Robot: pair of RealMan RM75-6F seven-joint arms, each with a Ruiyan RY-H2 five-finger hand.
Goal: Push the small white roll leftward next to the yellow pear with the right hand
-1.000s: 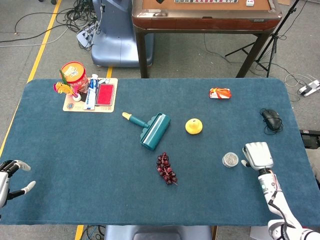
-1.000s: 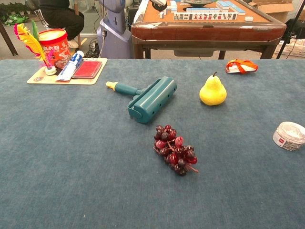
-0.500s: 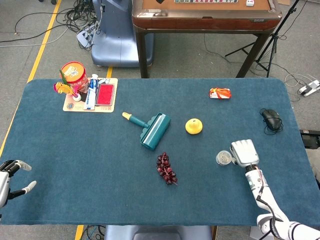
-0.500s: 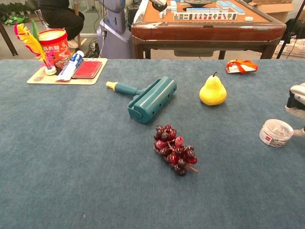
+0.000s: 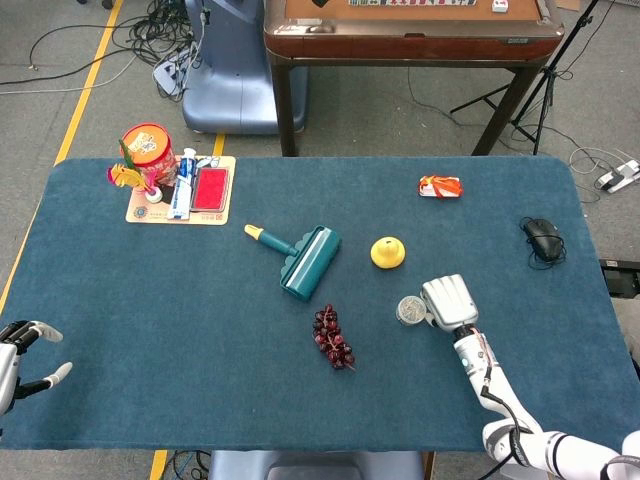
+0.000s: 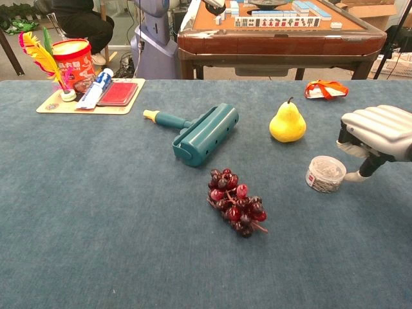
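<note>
Wooden tray (image 5: 180, 214) at ten o'clock holds a red tub (image 5: 148, 146); our right hand (image 5: 449, 301), fingers together, has pushed the small clear tub left toward the pear (image 5: 387, 252).

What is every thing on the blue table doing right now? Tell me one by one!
Small clear tub: lying flat, right hand touching its right side.
Yellow pear: standing upright, apart from the clear tub.
Right hand: fingers curled, holding nothing.
Left hand: open, at the table's left edge.
Teal lint roller: lying on its side.
Dark red grape bunch: lying flat.
</note>
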